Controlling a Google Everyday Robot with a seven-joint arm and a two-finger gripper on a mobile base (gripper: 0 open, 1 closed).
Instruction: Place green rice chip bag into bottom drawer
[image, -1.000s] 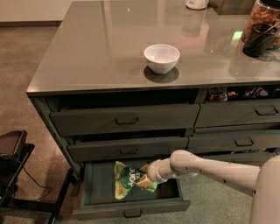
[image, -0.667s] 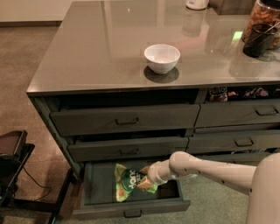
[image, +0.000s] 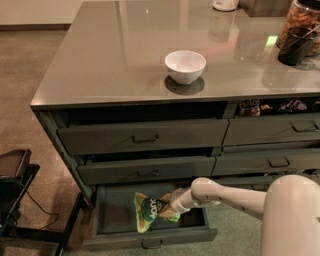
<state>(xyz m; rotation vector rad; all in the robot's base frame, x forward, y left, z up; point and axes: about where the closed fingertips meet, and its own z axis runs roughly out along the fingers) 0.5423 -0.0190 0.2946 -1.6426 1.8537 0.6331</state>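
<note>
The green rice chip bag (image: 148, 212) hangs from my gripper, being lowered into the open bottom drawer (image: 115, 220), near its middle, dark round logo facing up. My white arm reaches in from the lower right. My gripper (image: 173, 203) is at the bag's right edge, over the drawer. The drawer's small metal handle (image: 152, 245) shows at the front's middle.
A white bowl (image: 185, 66) stands on the grey counter (image: 110, 55). Two rows of shut grey drawers (image: 145, 137) hang above the open one. A jar of snacks (image: 300, 30) stands at the counter's far right. A dark stand (image: 15, 190) is on the floor at left.
The bag has moved down along with my gripper. The arm has clearly moved.
</note>
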